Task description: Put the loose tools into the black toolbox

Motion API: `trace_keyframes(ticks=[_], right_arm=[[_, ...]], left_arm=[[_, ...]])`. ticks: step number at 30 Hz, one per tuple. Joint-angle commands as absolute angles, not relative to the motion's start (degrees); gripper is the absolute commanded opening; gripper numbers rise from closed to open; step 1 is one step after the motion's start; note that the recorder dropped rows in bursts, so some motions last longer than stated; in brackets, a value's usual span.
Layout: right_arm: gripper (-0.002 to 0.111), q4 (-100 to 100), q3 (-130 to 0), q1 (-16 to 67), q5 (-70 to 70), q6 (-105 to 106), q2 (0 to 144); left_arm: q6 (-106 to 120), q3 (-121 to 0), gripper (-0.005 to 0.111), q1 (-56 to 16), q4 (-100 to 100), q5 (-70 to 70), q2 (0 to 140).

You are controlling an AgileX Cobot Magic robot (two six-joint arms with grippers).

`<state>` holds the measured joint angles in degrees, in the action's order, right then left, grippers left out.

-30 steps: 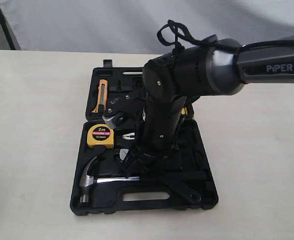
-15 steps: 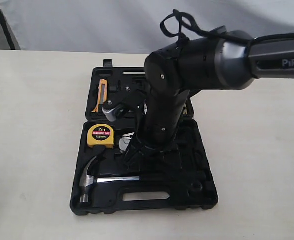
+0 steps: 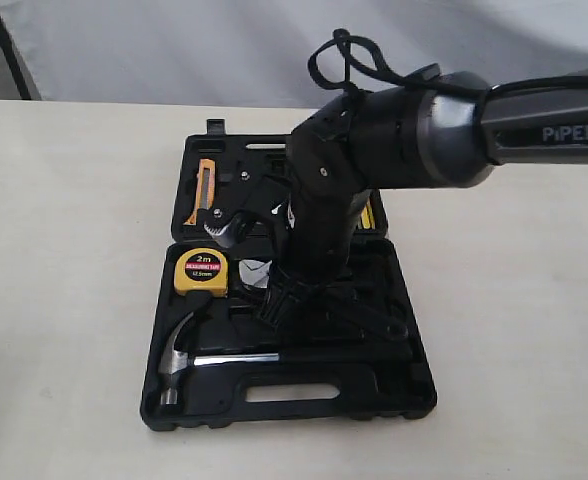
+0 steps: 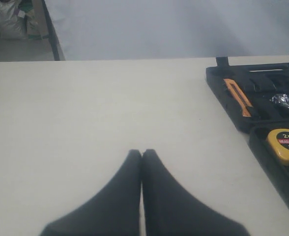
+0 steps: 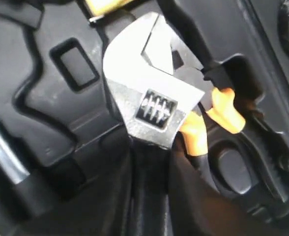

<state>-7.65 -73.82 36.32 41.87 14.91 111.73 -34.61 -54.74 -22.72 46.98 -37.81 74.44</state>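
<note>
The black toolbox (image 3: 419, 395) lies open and flat on the pale matte table (image 3: 64, 300), its lid half at the far side and its base half at the near side, with the cut-out handle along the near rim; wide bare tabletop runs to either side of it and in front. The right gripper (image 3: 277, 297) reaches down over the middle of the base half; its fingers are closed on the black handle of the adjustable wrench (image 5: 149, 103), just behind the bright, smooth steel head with its ribbed thumbwheel. The head sits beside the yellow tape measure (image 3: 201, 272) and over the orange-handled pliers (image 5: 218, 110); whether the wrench is seated in a recess cannot be told. The claw hammer (image 3: 179, 352) lies in its shaped recess along the near edge, curved steel head to the left, polished shaft and black rubber grip running right. The tape roll (image 4: 287, 101), in crinkled shiny wrap, rests in the lid half near an orange utility knife (image 3: 202, 190). The left gripper (image 4: 142, 153) hangs over bare table well clear of the case, its dark tapered fingers pressed together with nothing between them.
</note>
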Motion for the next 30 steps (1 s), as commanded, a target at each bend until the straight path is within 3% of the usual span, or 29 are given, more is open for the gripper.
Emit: trace_keyframes(ticks=[1, 9, 11, 21, 30], right_arm=[[0.004, -9.06, -73.84, 36.16, 40.07, 15.4, 113.33], [0.042, -7.66, -73.84, 36.16, 41.72, 15.3, 113.91], [0.047, -6.65, -73.84, 36.16, 41.71, 15.3, 113.39], [0.047, -3.41, -73.95, 33.16, 42.68, 6.73, 105.66], [0.047, -2.91, -73.84, 34.9, 45.12, 5.92, 110.91]], left_arm=[[-35.2, -54.2, 0.001, -22.53, 46.2, -36.83, 73.98], [-35.2, -54.2, 0.001, -22.53, 46.2, -36.83, 73.98], [-35.2, -54.2, 0.001, -22.53, 46.2, -36.83, 73.98], [-35.2, -54.2, 0.001, -22.53, 46.2, -36.83, 73.98], [-35.2, -54.2, 0.001, -22.53, 46.2, -36.83, 73.98]])
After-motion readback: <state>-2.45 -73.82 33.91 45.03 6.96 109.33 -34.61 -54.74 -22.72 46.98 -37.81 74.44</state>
